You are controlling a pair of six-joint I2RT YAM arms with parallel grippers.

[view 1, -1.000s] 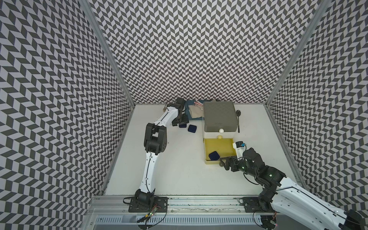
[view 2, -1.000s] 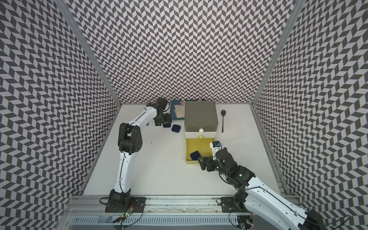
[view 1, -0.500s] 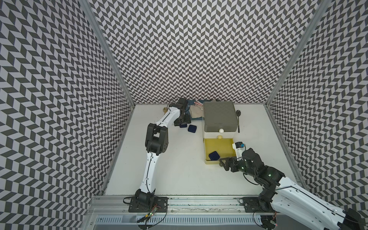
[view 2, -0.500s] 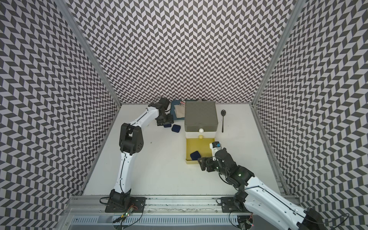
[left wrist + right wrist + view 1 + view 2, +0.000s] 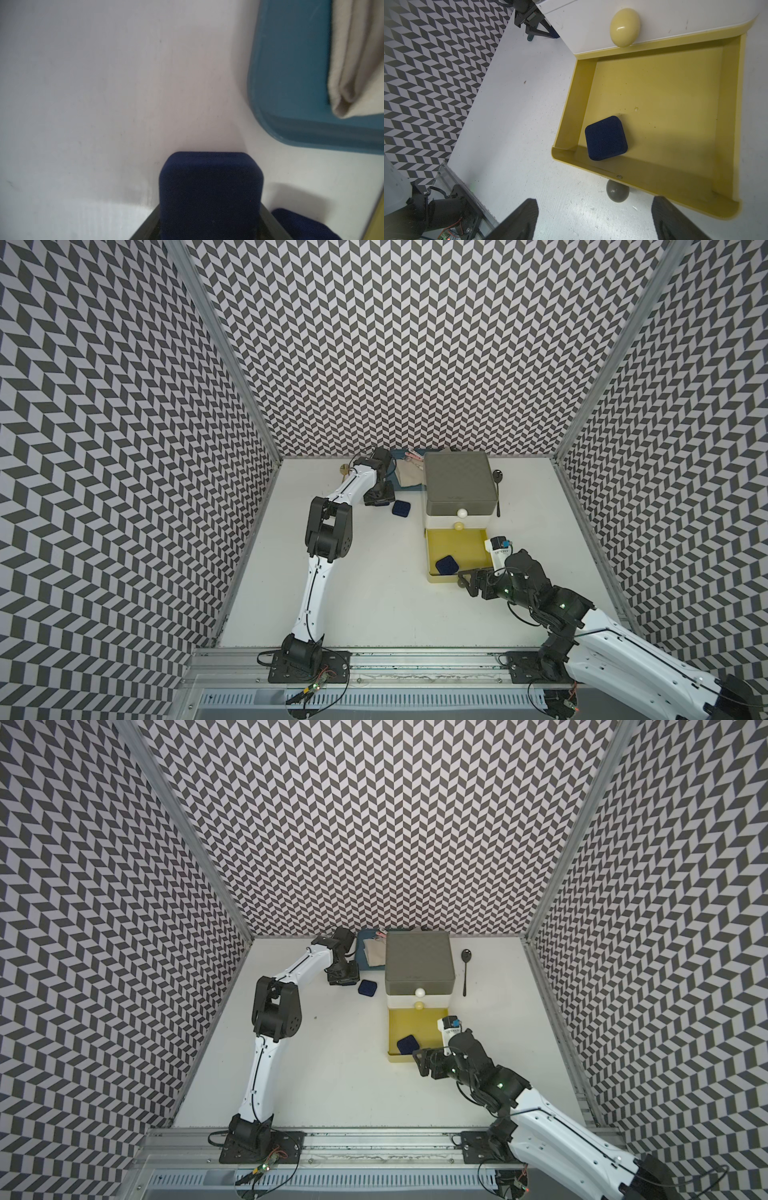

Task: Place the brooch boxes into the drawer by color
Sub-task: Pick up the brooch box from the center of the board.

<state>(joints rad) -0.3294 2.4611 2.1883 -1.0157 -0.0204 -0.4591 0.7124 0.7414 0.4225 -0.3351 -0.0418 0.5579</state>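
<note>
Held navy box (image 5: 211, 195): sitting in the left claw (image 5: 379, 497), left of the chest (image 5: 459, 485) and beside the blue tray (image 5: 291, 62); whether it is clearing the desk (image 5: 374, 593) is not showing.
Left claw: having narrowed within the last second, now gripping that box by its sides.
Second navy box (image 5: 401, 509): lying on the desk, between that claw and the chest.
Stored navy box (image 5: 606, 138): resting in the yellow drawer (image 5: 664, 87), which is standing pulled out in front of the chest.
Right claw (image 5: 595, 220): waiting spread wide and empty before the drawer's grey knob (image 5: 617, 190).
Meaning: the pick is looking complete; the yellow drawer is where the box belongs, joining blue with blue.
</note>
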